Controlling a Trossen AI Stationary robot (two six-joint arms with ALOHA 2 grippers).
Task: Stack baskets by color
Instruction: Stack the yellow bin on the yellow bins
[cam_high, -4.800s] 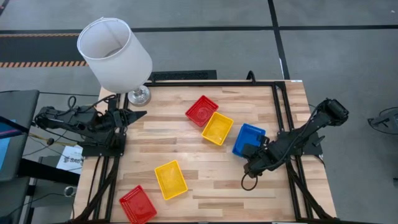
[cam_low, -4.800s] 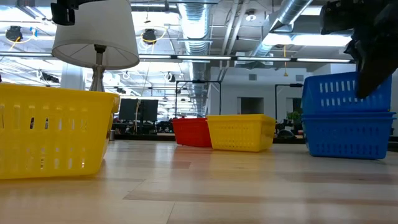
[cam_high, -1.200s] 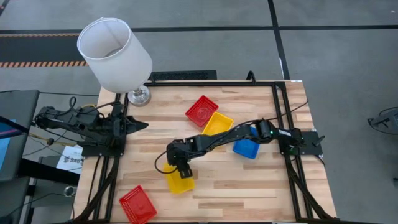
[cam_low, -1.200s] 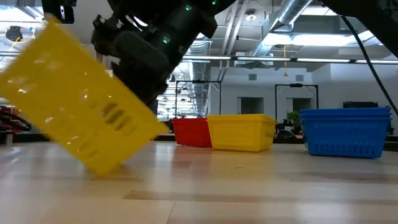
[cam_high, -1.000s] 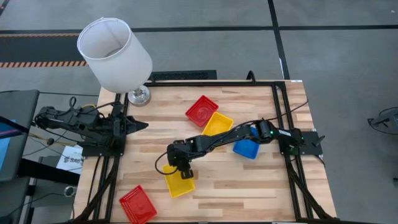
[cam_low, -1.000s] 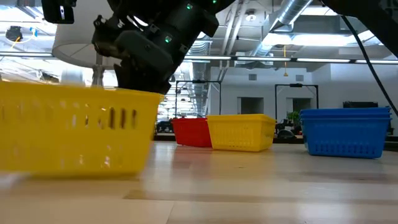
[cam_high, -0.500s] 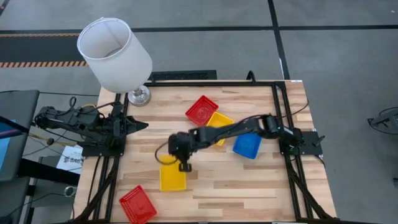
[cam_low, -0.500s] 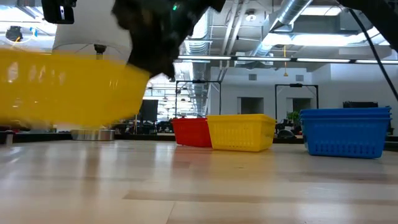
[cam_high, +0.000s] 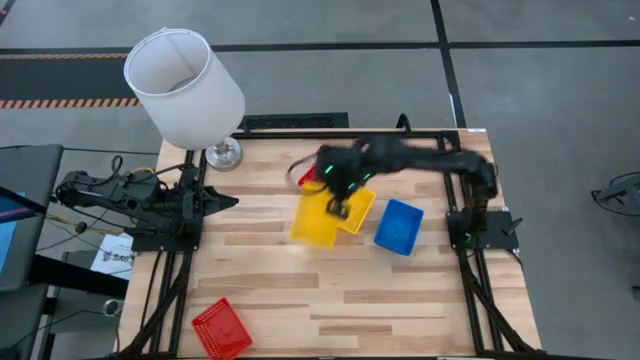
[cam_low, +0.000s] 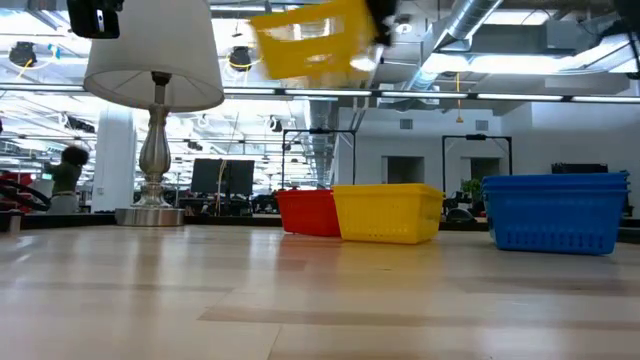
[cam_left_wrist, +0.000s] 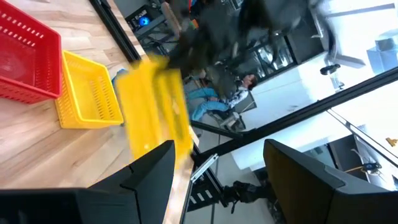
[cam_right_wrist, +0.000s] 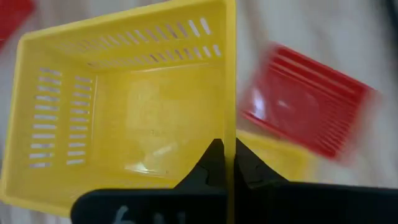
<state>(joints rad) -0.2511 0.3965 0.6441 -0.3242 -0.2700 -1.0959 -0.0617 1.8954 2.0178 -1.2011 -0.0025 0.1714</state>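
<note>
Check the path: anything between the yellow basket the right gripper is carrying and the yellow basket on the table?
Nothing visible. The right gripper is shut on the carried yellow basket, held high above the table. The resting yellow basket lies open-topped just beside it, with the red basket touching its far side, not over it.

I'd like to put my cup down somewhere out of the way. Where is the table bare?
The wide near stretch of table is bare, bordered by the lone red basket at its left corner. It is crowded mid-table: the right gripper carries a yellow basket over another yellow basket, beside the blue baskets. The lamp fills the far-left corner.
</note>
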